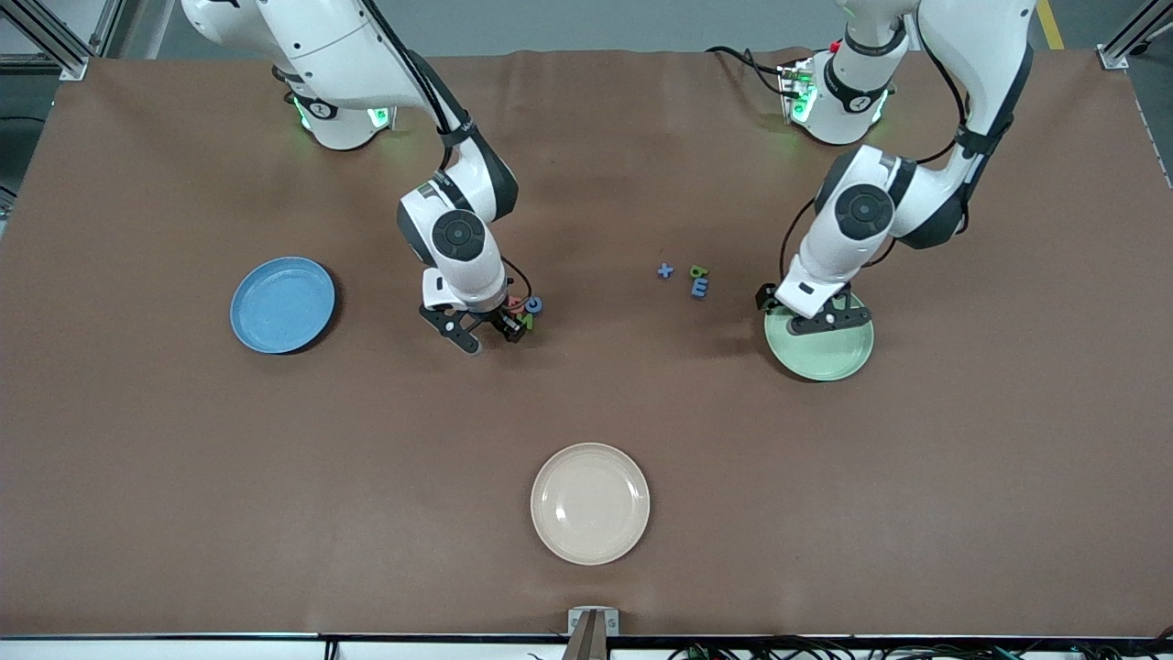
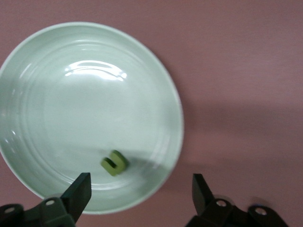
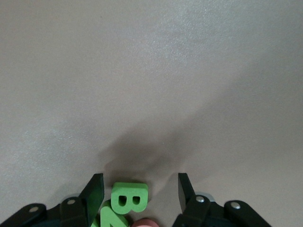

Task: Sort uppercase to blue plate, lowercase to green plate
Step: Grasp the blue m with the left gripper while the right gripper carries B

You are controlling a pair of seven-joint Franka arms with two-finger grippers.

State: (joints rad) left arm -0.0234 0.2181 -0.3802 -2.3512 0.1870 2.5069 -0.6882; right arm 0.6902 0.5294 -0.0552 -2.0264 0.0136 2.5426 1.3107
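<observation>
My right gripper (image 1: 490, 332) is open and low over the uppercase cluster (image 1: 524, 312). In the right wrist view the green B (image 3: 129, 197) lies between its fingers (image 3: 94, 194), with the green N (image 3: 111, 218) and the red-pink letter (image 3: 144, 223) beside it. The blue ring letter (image 1: 533, 305) lies at the cluster's edge. My left gripper (image 1: 829, 321) is open over the green plate (image 1: 825, 359), which holds the small green n/c letter (image 2: 114, 163). The blue cross t (image 1: 665, 270), green b/p (image 1: 698, 271) and blue m (image 1: 700, 288) lie on the table beside that plate. The blue plate (image 1: 282, 304) is empty.
A cream plate (image 1: 590, 503) sits nearer to the front camera, midway along the table. A brown mat (image 1: 586, 412) covers the table.
</observation>
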